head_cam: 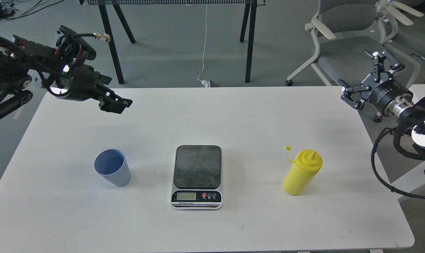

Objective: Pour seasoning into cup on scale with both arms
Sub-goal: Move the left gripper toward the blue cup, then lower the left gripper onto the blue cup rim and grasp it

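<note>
The light blue cup (113, 172) stands upright on the white table (233, 112), left of the scale (197, 176). The scale sits at the table's middle with nothing on its dark plate. The yellow seasoning bottle (302, 172) stands upright to the scale's right, its small cap hanging open on its tether. My left gripper (116, 102) hovers above the table's far left, well behind the cup; its dark fingers cannot be told apart. My right gripper (362, 76) hangs beyond the table's far right corner, its fingers spread wide and empty.
Grey office chairs (342, 42) stand behind the right gripper. Black table legs (249, 42) and a white cable (204, 42) are on the floor beyond the far edge. A second white surface (421, 89) adjoins at right.
</note>
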Available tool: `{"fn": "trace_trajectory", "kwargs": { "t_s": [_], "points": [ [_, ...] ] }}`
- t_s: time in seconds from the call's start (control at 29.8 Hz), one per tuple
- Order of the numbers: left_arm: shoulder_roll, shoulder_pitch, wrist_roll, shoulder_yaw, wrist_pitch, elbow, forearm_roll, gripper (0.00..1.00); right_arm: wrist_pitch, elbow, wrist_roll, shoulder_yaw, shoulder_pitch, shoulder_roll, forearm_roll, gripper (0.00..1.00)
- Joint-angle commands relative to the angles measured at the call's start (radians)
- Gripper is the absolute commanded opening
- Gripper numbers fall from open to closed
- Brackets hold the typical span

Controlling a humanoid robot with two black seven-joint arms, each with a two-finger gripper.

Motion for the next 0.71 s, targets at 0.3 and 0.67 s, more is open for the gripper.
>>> {"fn": "trace_trajectory", "kwargs": {
  "t_s": [0.3,0.67],
  "points": [
    [0.09,0.006,0.0,0.134,0.049,-0.074,0.007,0.99,0.0,-0.001,0.0,-0.003,-0.02,0.003,0.0,0.99],
    [0.111,0.069,0.0,0.133,0.049,-0.102,0.005,0.99,0.0,-0.003,0.0,-0.005,-0.034,0.009,0.0,0.99]
  ]
}}
